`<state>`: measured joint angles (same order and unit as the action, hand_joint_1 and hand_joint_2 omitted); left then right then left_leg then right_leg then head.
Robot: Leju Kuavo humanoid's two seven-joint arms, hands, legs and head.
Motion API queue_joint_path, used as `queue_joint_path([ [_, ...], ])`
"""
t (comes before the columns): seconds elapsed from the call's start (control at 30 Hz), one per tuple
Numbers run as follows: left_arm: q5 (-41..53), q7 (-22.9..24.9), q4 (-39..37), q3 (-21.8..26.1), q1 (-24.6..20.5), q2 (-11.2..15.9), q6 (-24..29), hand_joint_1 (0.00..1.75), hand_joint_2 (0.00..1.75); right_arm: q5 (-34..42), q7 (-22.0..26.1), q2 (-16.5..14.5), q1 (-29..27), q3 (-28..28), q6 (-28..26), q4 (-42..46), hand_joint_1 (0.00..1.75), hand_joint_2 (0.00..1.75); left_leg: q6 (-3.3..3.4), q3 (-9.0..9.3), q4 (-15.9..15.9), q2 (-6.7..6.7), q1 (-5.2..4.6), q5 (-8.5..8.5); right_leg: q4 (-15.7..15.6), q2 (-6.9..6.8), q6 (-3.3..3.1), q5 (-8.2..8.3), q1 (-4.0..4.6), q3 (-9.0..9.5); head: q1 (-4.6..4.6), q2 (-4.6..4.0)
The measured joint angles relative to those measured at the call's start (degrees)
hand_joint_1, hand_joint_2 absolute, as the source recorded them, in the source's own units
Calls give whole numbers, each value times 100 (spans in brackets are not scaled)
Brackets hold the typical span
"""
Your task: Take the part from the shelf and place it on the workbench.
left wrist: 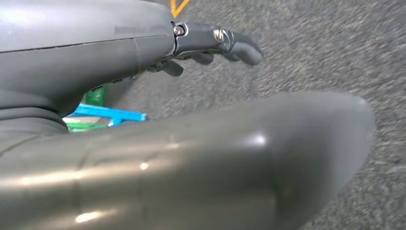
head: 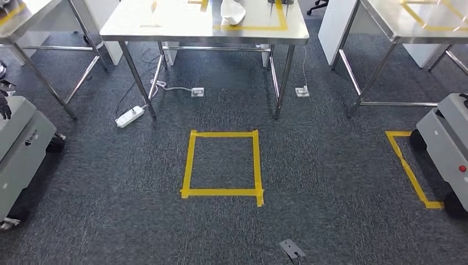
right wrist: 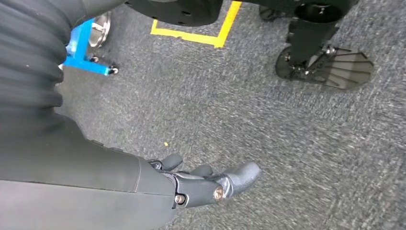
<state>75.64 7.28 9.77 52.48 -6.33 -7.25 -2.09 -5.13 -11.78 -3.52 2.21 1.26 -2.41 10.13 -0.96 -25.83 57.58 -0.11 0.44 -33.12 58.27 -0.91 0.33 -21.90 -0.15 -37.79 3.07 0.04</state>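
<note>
A steel workbench (head: pixel 165 28) stands at the far side of the carpet. On it lies a white object (head: pixel 232 12) inside a yellow tape outline; its upper part is cut off by the picture's edge. My left hand (left wrist: pixel 119 52) hangs over the grey carpet, its dark fingers (left wrist: pixel 237 45) loosely stretched and apart from the thick thumb (left wrist: pixel 249 153), with nothing in it. My right hand (right wrist: pixel 163 184) also hangs over the carpet, its fingers (right wrist: pixel 234 179) spread and holding nothing.
A yellow tape square (head: pixel 222 163) marks the floor before the workbench. A white power strip (head: pixel 129 116) lies by a table leg. Grey wheeled carts stand at the left (head: pixel 22 143) and right (head: pixel 447 138). A blue frame (right wrist: pixel 81 48) and a black caster (right wrist: pixel 306 57) are near my right hand.
</note>
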Motion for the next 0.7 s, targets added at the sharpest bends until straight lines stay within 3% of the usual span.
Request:
queue_joint_path([
  [0.07,31,-65,0,-38,-13,-23,-30,0,131,68,-5,2,-15,-26,-11,-5,0,175,136,-96,-5,22,0,71,2,7,73,22,-20,-39,-9,0],
  [0.1,52,-105,2,-55,-22,-32,-66,0,175,101,-8,1,-28,-41,-25,-8,0,175,194,-153,-11,33,7,127,99,15,109,-114,-32,-89,-12,0],
  [0.13,78,-134,4,-74,-35,-39,-102,0,175,124,-13,1,-39,-56,-39,-11,0,175,237,-219,-17,43,15,192,308,26,141,-352,-41,-164,-15,0],
  [0.2,124,-141,9,-124,-57,-50,-135,0,175,148,-21,-2,-48,-73,-52,-14,0,175,269,-361,-12,51,12,310,1010,42,186,-926,-48,-352,-12,0],
  [0.23,138,-128,9,-150,-63,-55,-140,0,175,162,-21,-2,-49,-81,-55,-15,0,175,266,-427,-6,57,9,364,1357,45,197,-1079,-49,-414,-12,0],
  [0.27,143,-104,11,-171,-65,-58,-142,0,175,195,-21,-2,-55,-97,-57,-15,0,175,259,-483,2,66,7,411,1573,46,198,-1097,-48,-409,-12,0],
  [0.3,130,-77,26,-204,-64,-55,-143,0,175,238,-21,-2,-71,-118,-59,-15,0,175,249,-532,13,74,7,454,1590,47,190,-1012,-48,-304,-12,0],
  [0.33,83,-53,56,-260,-63,-52,-144,0,175,286,-20,-2,-100,-142,-60,-16,0,175,236,-572,24,77,6,492,1373,47,173,-877,-47,-78,-11,0],
  [0.37,-1,-36,99,-332,-63,-47,-145,0,175,329,-13,-2,-141,-166,-61,-17,0,175,220,-602,34,76,8,525,965,48,144,-769,-44,244,-5,0],
  [0.43,-279,-35,204,-528,-63,-33,-141,0,175,367,26,3,-229,-192,-59,-18,0,175,162,-649,44,71,1,583,143,49,74,-739,-13,805,7,0],
  [0.5,-628,-61,292,-739,-56,-8,-134,0,87,383,80,7,-308,-201,-57,-18,0,175,105,-673,44,77,-11,613,-179,48,23,-794,17,963,17,0],
  [0.53,-809,-77,331,-846,-42,12,-128,0,44,389,107,7,-345,-205,-54,-18,0,175,133,-686,35,79,-14,613,-192,44,21,-783,19,946,16,0],
  [0.57,-993,-95,366,-957,-19,30,-121,0,0,392,134,8,-377,-209,-49,-18,0,131,166,-700,26,81,-18,611,-211,41,14,-779,20,940,14,0],
  [0.63,-1357,-129,426,-1178,52,66,-103,0,0,398,194,10,-424,-217,-26,-13,0,44,171,-718,-2,81,-8,629,-210,35,-9,-766,32,922,3,0],
  [0.67,-1543,-146,451,-1288,92,82,-93,0,0,401,226,12,-440,-220,-11,-9,0,0,129,-717,-14,81,1,652,-203,35,-35,-757,41,911,2,0],
  [0.7,-1727,-161,476,-1396,135,99,-85,0,0,404,254,13,-455,-222,5,-3,0,0,91,-717,-24,80,8,676,-196,35,-54,-746,46,900,1,0],
])
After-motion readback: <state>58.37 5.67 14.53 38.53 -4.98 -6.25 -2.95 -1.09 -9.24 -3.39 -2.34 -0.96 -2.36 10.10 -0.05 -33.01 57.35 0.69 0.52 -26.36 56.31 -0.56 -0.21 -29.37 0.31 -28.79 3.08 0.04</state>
